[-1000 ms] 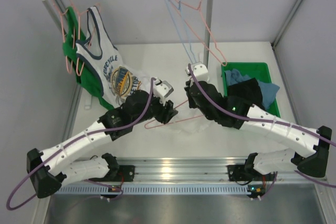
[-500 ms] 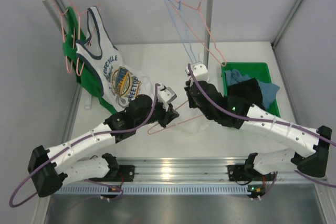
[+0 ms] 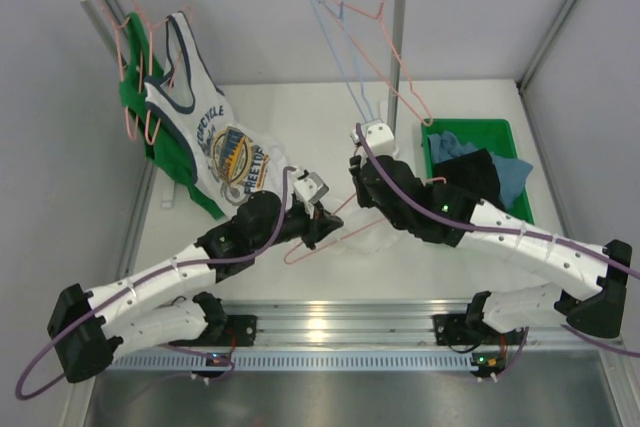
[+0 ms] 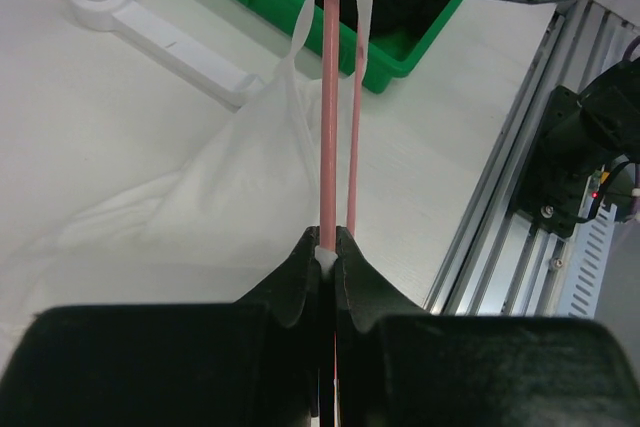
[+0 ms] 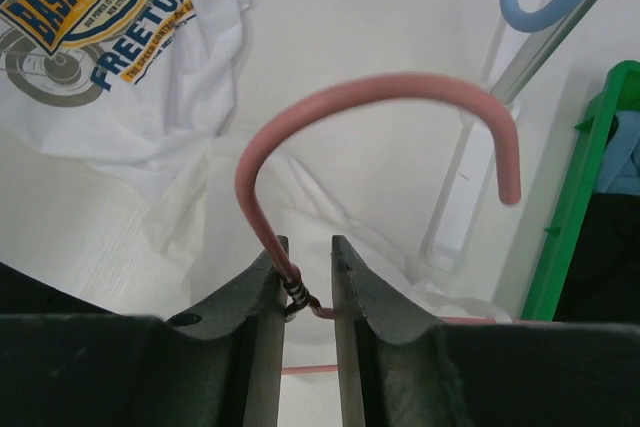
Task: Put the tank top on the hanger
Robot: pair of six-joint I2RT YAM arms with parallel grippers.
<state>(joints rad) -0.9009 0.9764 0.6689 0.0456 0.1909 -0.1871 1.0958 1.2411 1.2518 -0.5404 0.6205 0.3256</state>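
While the left gripper (image 4: 325,250) is pinched tight on a wire of the hanger (image 4: 327,127), with a sliver of white cloth caught in the same bite, the right gripper (image 5: 307,252) brackets the twisted neck just under the hook (image 5: 400,85). The neck touches one finger and a slit of daylight shows beside the other, so whether that pincer truly clamps cannot be told from the wrist view. Hanger is off the table (image 4: 90,117), slung between the two arms. The tank top (image 4: 200,207) lies mostly heaped on the table beneath it; two narrow straps rise from the heap and appear to loop over the two pink wires near the far gripper. Handling judgement: the fabric is thin, limp and very light, so it will sag and bunch rather than hold any shape, and it should slide easily along smooth wire. The best hold on the top is likely a strap or the shoulder edge, not the loose body. The hanger is slender and springy and may swivel in a pinch; the twisted neck looks like its stiffest point, which suits a steadying grip. Risk noted: a strap slipping off the wire when tension changes.
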